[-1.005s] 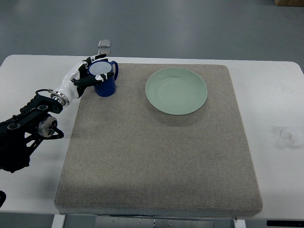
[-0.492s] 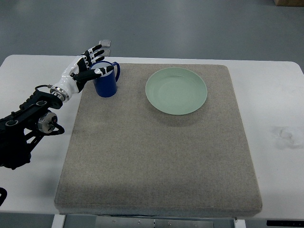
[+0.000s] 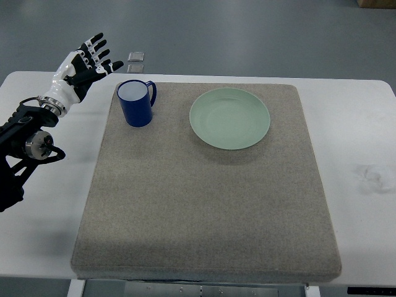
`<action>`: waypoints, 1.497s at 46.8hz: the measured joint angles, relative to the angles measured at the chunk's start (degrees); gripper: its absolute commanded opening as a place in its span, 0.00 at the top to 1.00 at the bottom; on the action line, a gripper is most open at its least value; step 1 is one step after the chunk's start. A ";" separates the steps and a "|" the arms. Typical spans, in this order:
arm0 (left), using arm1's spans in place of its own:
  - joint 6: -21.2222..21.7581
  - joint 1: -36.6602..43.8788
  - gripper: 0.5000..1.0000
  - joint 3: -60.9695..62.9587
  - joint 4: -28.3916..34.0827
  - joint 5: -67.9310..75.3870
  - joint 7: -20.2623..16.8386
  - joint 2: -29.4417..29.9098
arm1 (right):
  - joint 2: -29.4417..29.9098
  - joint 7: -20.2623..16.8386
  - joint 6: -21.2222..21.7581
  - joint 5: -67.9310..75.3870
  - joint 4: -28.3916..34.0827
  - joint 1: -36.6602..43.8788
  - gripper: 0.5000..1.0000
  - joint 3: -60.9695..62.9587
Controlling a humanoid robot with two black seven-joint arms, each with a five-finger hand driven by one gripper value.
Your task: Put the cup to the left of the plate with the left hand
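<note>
A dark blue cup [image 3: 136, 104] stands upright on the grey mat [image 3: 204, 204], its handle pointing right toward the plate. A pale green plate [image 3: 229, 118] lies on the mat to the right of the cup, with a gap between them. My left hand [image 3: 86, 62] is open with fingers spread, raised up and to the left of the cup, apart from it and holding nothing. Its arm comes in from the left edge over the white table. The right arm is out of view.
The white table [image 3: 359, 124] carries the mat. Two small grey objects lie on the floor beyond the table's far edge, behind the cup.
My left hand let go of the cup, opened its fingers and drew back up and to the left. The cup stayed standing where it was.
</note>
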 measured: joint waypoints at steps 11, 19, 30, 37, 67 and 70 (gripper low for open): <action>-2.08 -0.34 0.01 -0.78 0.07 -2.23 -0.01 0.04 | 0.00 0.00 0.00 0.00 0.00 0.00 0.14 0.00; -6.37 -0.34 0.01 -1.41 0.64 -2.32 -0.17 0.01 | 0.00 0.00 0.00 0.00 0.00 0.00 0.14 0.00; -9.44 -1.57 0.01 -3.47 7.14 -9.33 1.28 -0.81 | 0.00 0.00 0.00 0.00 0.00 0.00 0.14 0.00; -9.37 -3.15 0.01 -3.03 9.33 -14.21 4.21 -1.28 | 0.00 0.00 0.00 0.00 0.00 0.00 0.14 0.00; -11.86 -7.08 0.01 -3.23 11.53 -14.98 4.58 -4.07 | 0.00 0.00 0.00 0.01 0.00 0.00 0.14 0.00; -10.67 -7.88 0.01 -3.10 13.18 -14.98 4.63 -5.00 | 0.00 0.00 0.00 0.01 0.00 0.00 0.14 0.00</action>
